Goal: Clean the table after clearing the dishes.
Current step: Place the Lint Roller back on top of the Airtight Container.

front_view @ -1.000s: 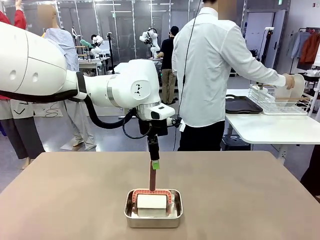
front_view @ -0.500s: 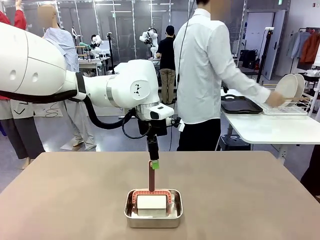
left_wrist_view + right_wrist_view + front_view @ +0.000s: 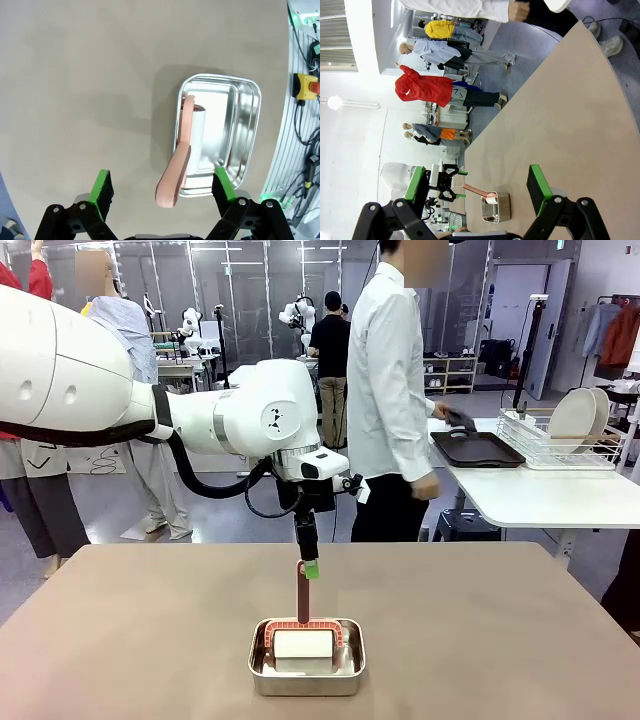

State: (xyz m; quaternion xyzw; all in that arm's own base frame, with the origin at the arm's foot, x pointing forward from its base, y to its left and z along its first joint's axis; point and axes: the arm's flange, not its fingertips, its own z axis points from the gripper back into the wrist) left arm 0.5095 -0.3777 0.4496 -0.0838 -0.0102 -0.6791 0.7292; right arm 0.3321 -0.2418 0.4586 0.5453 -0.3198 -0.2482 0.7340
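On the taupe bench [image 3: 130, 630] stands one steel pan [image 3: 307, 657] holding one white roller [image 3: 303, 643], its one red handle [image 3: 303, 595] rising upright. The left gripper [image 3: 162, 186] hangs above it, jaws spread wide, the handle's tip between them and touching neither. Right of that, on a white side table, lie one dark tray [image 3: 478, 449] and two plates [image 3: 575, 417] in a rack. The right gripper [image 3: 477, 187] has jaws spread and pointing nearly level.

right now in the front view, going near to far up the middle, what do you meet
steel pan with the white roller → red roller handle → left gripper, fingers open → far table edge → person in a white shirt
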